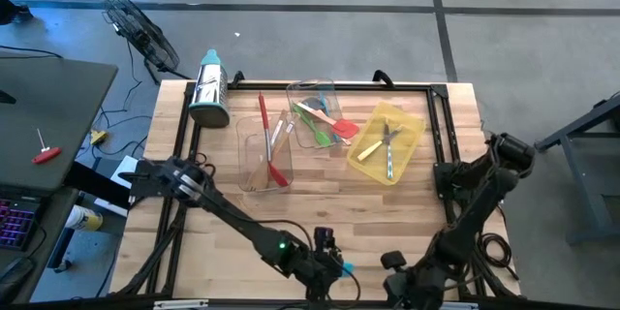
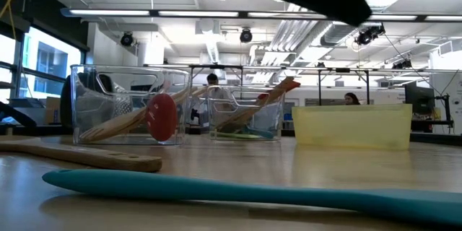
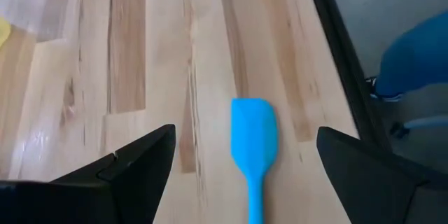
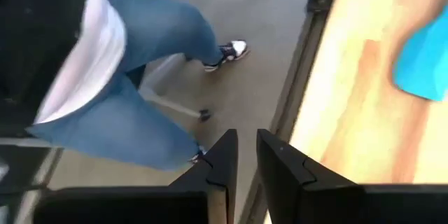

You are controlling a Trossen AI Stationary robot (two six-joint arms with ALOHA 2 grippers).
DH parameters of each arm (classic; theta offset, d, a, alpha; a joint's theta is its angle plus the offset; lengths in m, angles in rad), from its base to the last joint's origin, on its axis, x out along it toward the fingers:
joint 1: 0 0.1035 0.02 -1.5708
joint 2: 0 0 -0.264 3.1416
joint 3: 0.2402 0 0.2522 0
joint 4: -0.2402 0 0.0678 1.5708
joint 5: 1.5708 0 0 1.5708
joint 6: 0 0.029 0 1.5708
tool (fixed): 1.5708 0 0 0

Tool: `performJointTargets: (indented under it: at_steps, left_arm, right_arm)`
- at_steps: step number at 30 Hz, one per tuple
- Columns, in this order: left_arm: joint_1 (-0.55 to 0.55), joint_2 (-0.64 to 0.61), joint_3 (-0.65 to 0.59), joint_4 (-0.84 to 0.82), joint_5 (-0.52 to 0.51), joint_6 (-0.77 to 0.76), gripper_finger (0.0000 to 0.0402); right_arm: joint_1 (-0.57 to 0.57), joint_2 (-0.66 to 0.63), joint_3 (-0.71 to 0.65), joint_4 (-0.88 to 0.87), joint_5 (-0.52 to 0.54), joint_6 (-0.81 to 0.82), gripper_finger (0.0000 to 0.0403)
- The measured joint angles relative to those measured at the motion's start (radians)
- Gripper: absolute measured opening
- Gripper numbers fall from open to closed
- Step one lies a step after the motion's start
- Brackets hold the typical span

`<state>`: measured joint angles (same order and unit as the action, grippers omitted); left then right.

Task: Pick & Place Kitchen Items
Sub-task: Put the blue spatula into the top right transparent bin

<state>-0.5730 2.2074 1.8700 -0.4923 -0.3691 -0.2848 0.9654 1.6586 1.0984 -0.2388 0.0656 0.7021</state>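
Left gripper (image 3: 241, 164) hangs low over the table's (image 1: 387, 223) near edge, fingers (image 3: 140, 164) spread wide either side of a blue spatula (image 3: 252, 140) lying flat on the wood, not touching it. Mid-table, more utensils sit in two clear trays (image 1: 263, 155) and a yellow tray (image 1: 407, 131). Right gripper (image 4: 245, 161) waits at the near right edge, fingers pressed nearly together, holding nothing.

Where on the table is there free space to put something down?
Bare wood lies between the clear trays and the near edge, and right of the grater. It is also clear in front of the yellow tray and by the teal spatula under the left gripper.
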Motion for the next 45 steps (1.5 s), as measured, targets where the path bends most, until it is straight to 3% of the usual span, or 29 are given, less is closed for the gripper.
performJointTargets:
  at_steps: [8, 26, 38, 45]
  left_arm:
    - [0.004, 0.059, 0.004, 0.086, 0.033, -0.008, 0.034]
    - [0.028, 0.156, 0.001, 0.101, 0.08, 0.018, 0.034]
    - [0.07, 0.223, 0.007, 0.086, 0.248, -0.055, 0.034]
    - [0.068, 0.24, 0.008, 0.058, 0.233, -0.047, 0.034]
  right_arm:
    - [0.009, -0.001, 0.0, -0.013, 0.015, 0.009, 0.0045]
    - [0.008, -0.001, 0.0, -0.01, 0.037, 0.109, 0.0045]
    - [0.008, -0.001, 0.0, -0.012, 0.037, 0.106, 0.0045]
    - [0.007, -0.001, 0.0, -0.013, 0.037, 0.081, 0.0045]
